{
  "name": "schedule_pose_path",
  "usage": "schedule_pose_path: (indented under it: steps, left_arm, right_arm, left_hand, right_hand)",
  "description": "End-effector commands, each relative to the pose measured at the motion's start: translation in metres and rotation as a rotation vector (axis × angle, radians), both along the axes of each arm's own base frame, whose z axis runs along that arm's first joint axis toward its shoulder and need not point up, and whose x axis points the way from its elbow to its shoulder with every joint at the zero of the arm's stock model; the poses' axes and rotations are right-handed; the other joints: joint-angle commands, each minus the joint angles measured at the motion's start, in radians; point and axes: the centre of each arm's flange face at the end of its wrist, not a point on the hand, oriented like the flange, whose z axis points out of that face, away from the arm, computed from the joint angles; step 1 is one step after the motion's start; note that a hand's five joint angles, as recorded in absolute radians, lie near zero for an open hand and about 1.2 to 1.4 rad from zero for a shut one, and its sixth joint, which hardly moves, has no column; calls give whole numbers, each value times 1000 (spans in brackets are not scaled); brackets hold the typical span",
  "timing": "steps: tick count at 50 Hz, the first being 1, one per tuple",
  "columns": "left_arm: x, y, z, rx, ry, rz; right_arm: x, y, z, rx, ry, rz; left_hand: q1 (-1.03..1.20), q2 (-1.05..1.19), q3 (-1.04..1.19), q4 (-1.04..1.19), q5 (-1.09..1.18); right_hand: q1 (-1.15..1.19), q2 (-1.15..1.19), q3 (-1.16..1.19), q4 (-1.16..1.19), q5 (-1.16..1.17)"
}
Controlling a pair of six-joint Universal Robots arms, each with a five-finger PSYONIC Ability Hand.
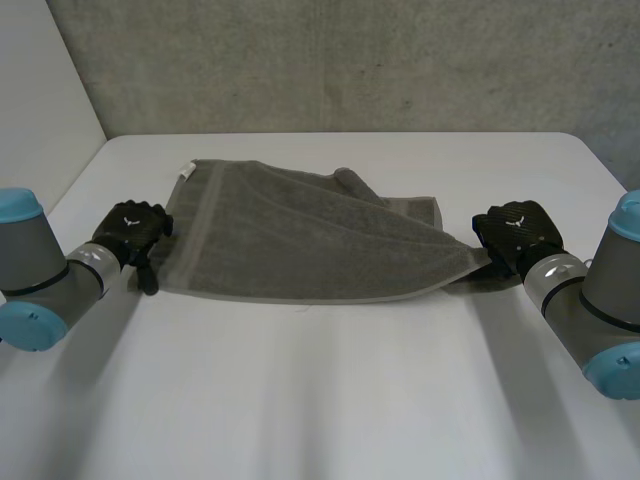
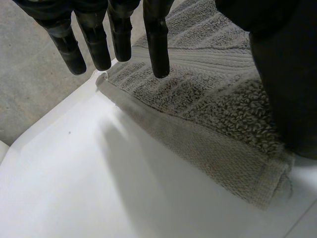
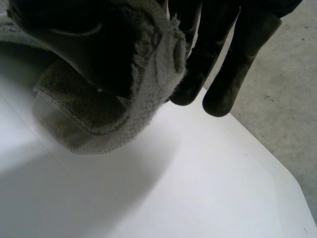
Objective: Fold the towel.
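Okay, on the white table [image 1: 320,400]: left hand [image 1: 130,232] released, fingers straight over the left edge of the towel [image 1: 300,240]; right hand [image 1: 515,235] pinching its right near corner. Towel lies mid-table, partly doubled. Advice: left should grip its corner first, then both lift evenly toward the far hem.

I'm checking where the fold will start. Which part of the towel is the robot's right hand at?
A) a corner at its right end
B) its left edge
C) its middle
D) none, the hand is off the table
A: the head view puts the right hand at the right-end corner of the towel, and its wrist view shows that corner bunched in it.
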Motion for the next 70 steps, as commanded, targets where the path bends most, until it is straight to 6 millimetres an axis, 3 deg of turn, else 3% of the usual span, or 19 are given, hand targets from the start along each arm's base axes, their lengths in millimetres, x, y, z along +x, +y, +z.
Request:
schedule_pose_path:
  steps: [1,17,20,24,26,33,45,48,53,55,56,57,58,59,60,61,62,66,70]
  left_arm:
    - [0,0,-1,2,0,-1]
    - [-2,1,0,10,15,0]
    - [-2,1,1,23,46,6]
    - [-3,2,3,40,95,16]
    - [-3,1,5,41,111,21]
    - [-3,1,19,17,139,25]
    - [-2,5,18,31,137,31]
    - [-2,6,31,6,139,29]
    - [2,13,62,-52,144,28]
    - [5,18,90,-107,162,39]
    - [5,18,90,-107,163,39]
    - [9,21,108,-137,193,51]
    - [11,26,129,-169,236,61]
    - [11,26,129,-169,236,61]
    - [12,31,150,-203,288,66]
    - [13,37,171,-237,338,67]
    - [13,37,171,-237,339,66]
    - [14,55,225,-340,453,50]
    - [18,69,253,-384,483,48]
  right_arm:
    - [0,0,0,0,0,-1]
    - [0,0,-1,1,1,1]
    - [0,0,0,0,1,3]
    - [0,0,0,1,1,3]
    - [0,0,-1,3,2,1]
    - [0,1,0,3,2,1]
    - [0,2,1,3,1,1]
    - [0,1,9,-13,-5,1]
    - [1,5,46,-88,-28,7]
    - [0,12,90,-170,-51,12]
    - [0,12,91,-170,-51,12]
    - [-1,17,113,-203,-63,14]
    - [-1,17,113,-204,-63,14]
    - [-2,23,135,-232,-71,17]
    - [-3,28,154,-256,-77,21]
    - [-3,28,154,-257,-78,21]
    - [-4,34,174,-280,-84,30]
    - [-2,43,205,-302,-87,73]
    - [1,51,230,-315,-92,106]
  left_hand:
    - [-6,3,1,-4,54]
    - [288,296,294,289,347]
    - [478,487,485,480,538]
    - [1061,1069,1067,1062,1120]
    - [1115,1123,1121,1116,1174]
    - [1115,1124,1122,1117,1175]
    - [1115,1124,1122,1117,1175]
    - [1115,1124,1122,1117,1175]
    - [1115,1124,1122,1117,1175]
    - [1115,1124,1122,1117,1175]
    - [1115,1124,1122,1117,1175]
    - [1115,1124,1122,1117,1175]
    - [1115,1124,1122,1117,1175]
    - [1115,1124,1122,1117,1175]
    - [1115,1124,1122,1117,1175]
    - [1115,1124,1122,1117,1175]
    - [1115,1124,1122,1117,1175]
    - [1115,1124,1122,1117,1175]
    - [1115,1124,1122,1117,1175]
  right_hand:
    - [67,70,69,54,51]
    - [67,70,69,54,51]
    - [67,70,69,54,51]
    - [67,70,69,54,51]
    - [67,70,69,54,51]
    - [67,70,69,54,51]
    - [67,70,69,54,51]
    - [67,70,69,54,51]
    - [67,70,69,54,51]
    - [67,70,69,54,51]
    - [67,70,69,54,51]
    - [67,70,69,54,51]
    - [67,70,69,54,51]
    - [67,70,69,54,51]
    - [67,70,69,54,51]
    - [67,70,69,54,51]
    - [67,70,69,54,51]
    - [67,70,69,54,51]
    - [67,70,69,54,51]
